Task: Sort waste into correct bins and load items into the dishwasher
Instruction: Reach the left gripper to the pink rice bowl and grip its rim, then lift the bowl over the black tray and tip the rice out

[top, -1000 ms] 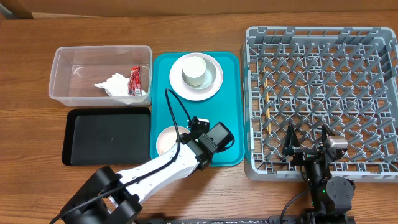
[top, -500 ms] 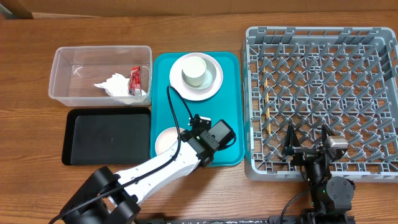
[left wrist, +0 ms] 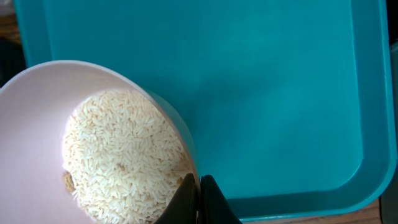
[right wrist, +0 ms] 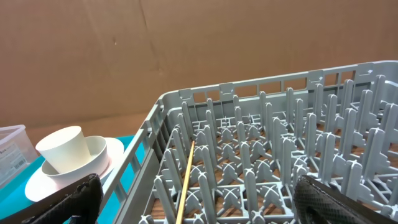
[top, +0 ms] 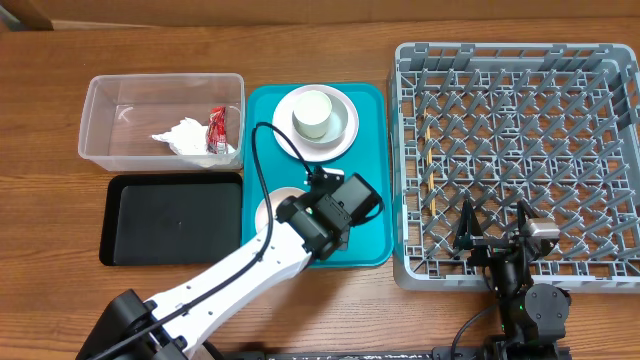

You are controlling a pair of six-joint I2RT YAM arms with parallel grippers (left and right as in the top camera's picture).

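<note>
My left gripper (left wrist: 199,190) is shut on the right rim of the pale pink bowl (left wrist: 37,124), which holds white rice (left wrist: 118,155) and sits tilted over the teal tray. From overhead the bowl (top: 268,208) is at the tray's front left, and the gripper (top: 300,205) is mostly hidden under my wrist. The white cup (top: 312,113) stands in the white bowl (top: 342,122) on the round plate (top: 315,150). The red wrapper (top: 217,130) and the tissue (top: 185,138) lie in the clear tub (top: 100,110). My right gripper (top: 494,230) is open over the front of the grey rack (top: 520,130).
The black tray (top: 170,220) lies in front of the clear tub, left of the teal tray (top: 370,200). A thin wooden stick (right wrist: 186,180) lies among the rack's pegs near its left side. Cardboard stands behind the table.
My left gripper has moved toward the far side of the tray, and the pink bowl has shifted with it. The right arm has not moved.
</note>
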